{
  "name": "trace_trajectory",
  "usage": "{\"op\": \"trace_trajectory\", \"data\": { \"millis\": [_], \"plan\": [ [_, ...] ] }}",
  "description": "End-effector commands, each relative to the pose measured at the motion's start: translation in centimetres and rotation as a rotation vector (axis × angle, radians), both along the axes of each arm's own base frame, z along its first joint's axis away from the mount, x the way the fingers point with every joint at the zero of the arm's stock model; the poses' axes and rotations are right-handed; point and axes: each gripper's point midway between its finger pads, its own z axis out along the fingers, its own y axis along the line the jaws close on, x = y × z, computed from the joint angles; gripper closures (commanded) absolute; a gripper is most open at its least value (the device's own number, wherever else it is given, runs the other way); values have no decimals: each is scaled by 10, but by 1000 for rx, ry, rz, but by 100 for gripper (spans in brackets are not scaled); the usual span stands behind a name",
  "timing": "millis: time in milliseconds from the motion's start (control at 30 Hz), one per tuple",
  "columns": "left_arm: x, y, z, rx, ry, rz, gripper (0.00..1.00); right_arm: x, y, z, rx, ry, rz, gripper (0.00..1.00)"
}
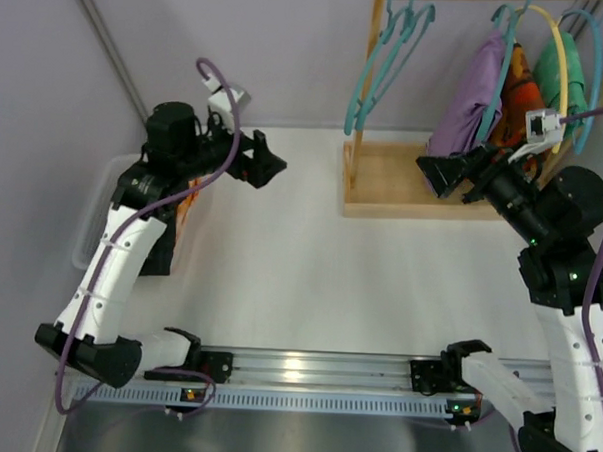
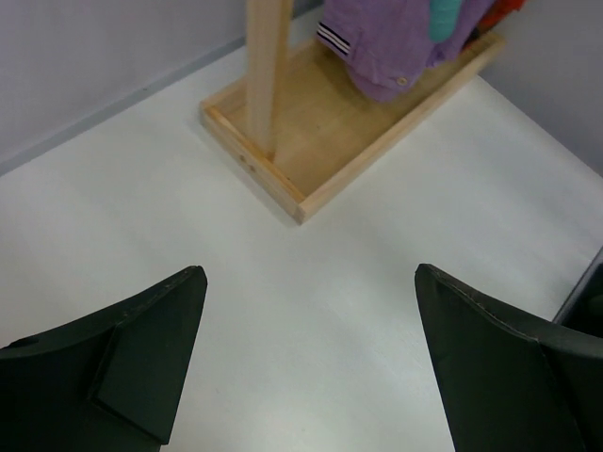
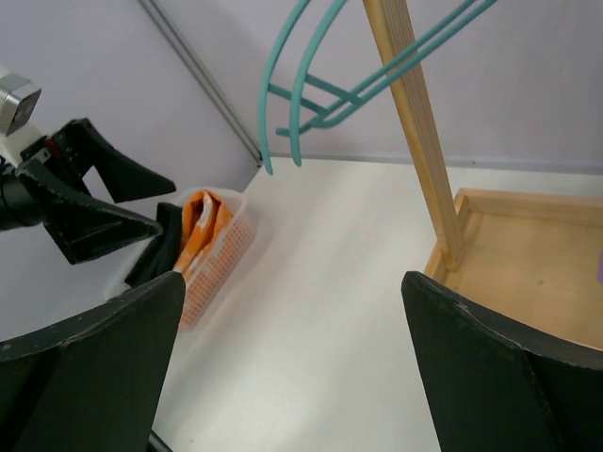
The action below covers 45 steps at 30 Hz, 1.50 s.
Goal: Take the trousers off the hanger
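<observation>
The purple trousers hang on a teal hanger from the wooden rack at the far right of the counter. An orange garment and a green one hang right beside them. Their lower end droops towards the rack's tray-like base.

The right arm reaches up to the rack, and its jaws are spread wide. From above, the right jaws sit just below and in front of the trousers' lower edge. They are very near it, though the top view is too coarse to say whether they touch the cloth. In the right wrist view the two dark fingers frame only bare counter, the rack's post and a pair of empty teal hangers. A faint purple sliver at the far right edge may be the trousers. So nothing lies between those jaws, and the trousers are off to their side.

The left arm is raised over the left part of the counter, and its jaws are also spread wide and hold nothing. They point across the open counter towards the rack, well apart from it. In the left wrist view its fingers frame bare counter. Beyond them, the trousers show a striped waistband and a button, hanging over the wooden base.

At the left edge of the counter stands a white basket with orange cloth in it.
</observation>
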Motion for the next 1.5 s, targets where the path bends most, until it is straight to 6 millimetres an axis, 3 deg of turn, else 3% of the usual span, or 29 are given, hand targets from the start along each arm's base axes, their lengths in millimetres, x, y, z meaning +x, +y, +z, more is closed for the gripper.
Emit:
{"op": "trace_trajectory", "data": {
  "millis": [0, 67, 200, 267, 433, 500, 600, 633, 800, 900, 933, 1000, 1033, 1067, 1200, 1467],
  "plan": [
    [6, -31, -3, 45, -21, -1, 1, -14, -12, -23, -106, -14, -36, 1],
    [4, -51, -17, 54, 18, -49, 1, -24, -17, -42, -139, 3, -45, 1],
    [5, -67, -34, 67, 65, -87, 1, -38, -21, -72, -167, 41, -43, 0],
    [-4, -75, -47, 84, 83, -137, 1, -45, -19, -94, -186, 80, -13, 1],
    [-3, -61, -82, 163, 149, -69, 1, -53, -22, -135, -250, 138, 4, 1],
    [-5, -54, -83, 173, 144, -47, 1, -52, -25, -139, -259, 148, -12, 1],
    [-6, -49, -84, 180, 139, -25, 1, -45, -31, -125, -246, 118, -63, 1],
    [-5, -48, -84, 183, 137, -17, 1, -45, -31, -107, -221, 84, -73, 1],
    [2, -42, -77, 182, 120, 16, 2, -38, -32, -67, -156, 50, -94, 1],
    [4, -41, -71, 165, 118, 30, 1, -31, -38, -28, -125, -4, -138, 1],
    [3, -41, -64, 150, 108, 30, 2, -24, -44, -5, -119, -35, -178, 1],
    [2, -41, -57, 121, 115, 32, 1, -15, -50, 15, -118, -57, -215, 1],
    [2, -42, -52, 105, 112, 31, 2, -17, -53, 37, -116, -97, -223, 3],
    [2, -43, -48, 89, 114, 34, 1, -1, -50, 35, -124, -69, -210, 3],
    [7, -40, -42, 74, 114, 72, 1, 14, -43, 39, -94, -40, -154, 4],
    [5, -32, -41, 78, 101, 103, 2, 11, -33, 12, -94, 12, -82, 5]
  ]
}}
